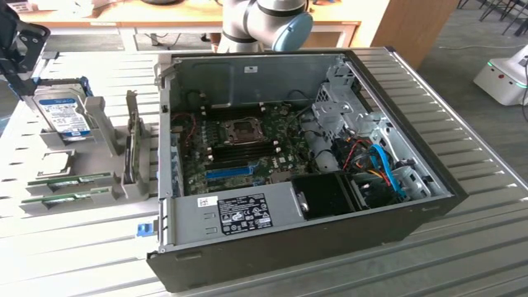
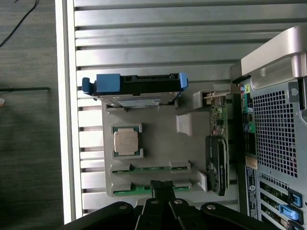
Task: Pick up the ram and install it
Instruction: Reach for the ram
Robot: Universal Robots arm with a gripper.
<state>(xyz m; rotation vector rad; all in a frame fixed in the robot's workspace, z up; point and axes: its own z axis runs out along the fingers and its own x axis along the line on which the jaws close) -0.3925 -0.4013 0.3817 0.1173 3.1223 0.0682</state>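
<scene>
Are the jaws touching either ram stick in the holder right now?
Apart. The exterior view shows the gripper up beside the hard drive's top, well clear of both ram sticks lying in the grey holder.

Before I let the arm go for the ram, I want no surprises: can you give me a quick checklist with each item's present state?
1. Jaws open for a pick: not ok, the gripper is shut and empty.
2. Ram available: ok, the inner ram stick and the outer ram stick lie in the grey holder.
3. Gripper apart from the sticks: ok, it hangs above the holder.
4. Side of the computer case open: ok.
5. The memory slots free: ok.
</scene>
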